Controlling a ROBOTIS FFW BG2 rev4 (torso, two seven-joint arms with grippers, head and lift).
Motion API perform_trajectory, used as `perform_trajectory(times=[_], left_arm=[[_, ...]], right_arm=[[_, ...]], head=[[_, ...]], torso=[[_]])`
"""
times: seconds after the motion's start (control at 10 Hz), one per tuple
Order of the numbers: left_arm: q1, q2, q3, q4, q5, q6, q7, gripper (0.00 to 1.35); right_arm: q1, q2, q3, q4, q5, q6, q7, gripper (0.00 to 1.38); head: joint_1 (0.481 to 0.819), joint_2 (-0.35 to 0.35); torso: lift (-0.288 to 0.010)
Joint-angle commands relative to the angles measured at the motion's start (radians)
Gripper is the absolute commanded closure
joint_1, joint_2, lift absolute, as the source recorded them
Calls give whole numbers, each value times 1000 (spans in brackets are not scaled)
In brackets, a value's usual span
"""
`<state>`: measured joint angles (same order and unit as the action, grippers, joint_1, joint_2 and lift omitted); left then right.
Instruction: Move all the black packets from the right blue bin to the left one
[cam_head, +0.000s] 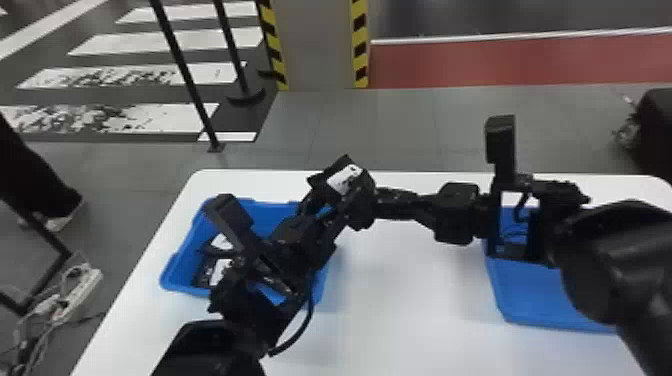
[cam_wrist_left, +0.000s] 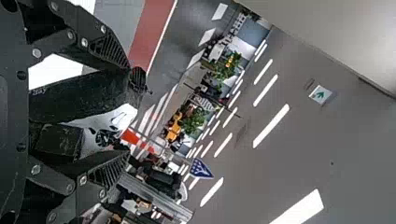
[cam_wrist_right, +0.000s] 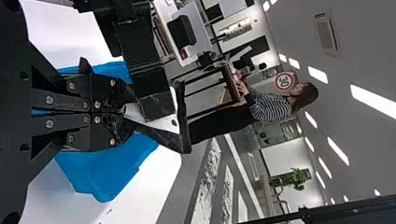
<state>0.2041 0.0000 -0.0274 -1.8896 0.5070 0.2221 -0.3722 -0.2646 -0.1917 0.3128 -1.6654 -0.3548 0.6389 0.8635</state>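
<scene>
black packet (cam_head: 345, 179) is showing at twelve o'clock; my right gripper (cam_wrist_right: 123, 110) is pinching it tight, my left gripper (cam_wrist_left: 128, 111) is gaping wide around it, presumably because i'm handing it over for the left bin (cam_head: 265, 212) at ten o'clock.

We see one black packet (cam_head: 327, 186) with a white patch on its face, held up tilted, above the far edge of the left blue bin (cam_head: 176, 272). That bin is upright, open-topped, partly hidden. Inside it, toward its left side, we get more black packets (cam_head: 204, 275) with white patches, lying close together; exact count unclear. Right blue bin (cam_head: 537, 295): upright, open-topped, well apart from the left one, partly blocked, so we can't tell its full contents.
</scene>
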Motion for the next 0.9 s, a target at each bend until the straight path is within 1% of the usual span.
perform_trajectory(times=[0.0, 0.2, 0.4, 0.5, 0.6, 0.7, 0.8], left_arm=[[2, -3, 7, -21, -15, 43, 1, 1223], [9, -3, 14, -21, -22, -14, 4, 1223], [9, -3, 18, -21, -24, -50, 9, 1223], [9, -3, 20, -21, -28, -58, 10, 1223], [14, -3, 29, -21, -42, -85, 21, 1223], [22, -3, 47, -19, -99, -158, 72, 1223], [34, -3, 86, -11, -182, -217, 121, 1223]], right_arm=[[-15, 0, -1, 12, -3, -11, 0, 1134], [-32, 2, -4, 32, -12, -43, -9, 1134], [-47, 9, -18, 74, -23, -84, -20, 1133], [-50, 14, -23, 101, -36, -116, -20, 1076], [-52, 17, -32, 113, -38, -143, -20, 772], [-25, 26, -80, 98, -39, -158, -18, 309], [31, 32, -158, 47, -18, -158, -20, 41]], head=[[695, 161], [695, 160], [695, 165], [687, 167], [681, 165], [677, 165], [667, 174]], torso=[[-110], [-110], [-110], [-110], [-110], [-110], [-110]])
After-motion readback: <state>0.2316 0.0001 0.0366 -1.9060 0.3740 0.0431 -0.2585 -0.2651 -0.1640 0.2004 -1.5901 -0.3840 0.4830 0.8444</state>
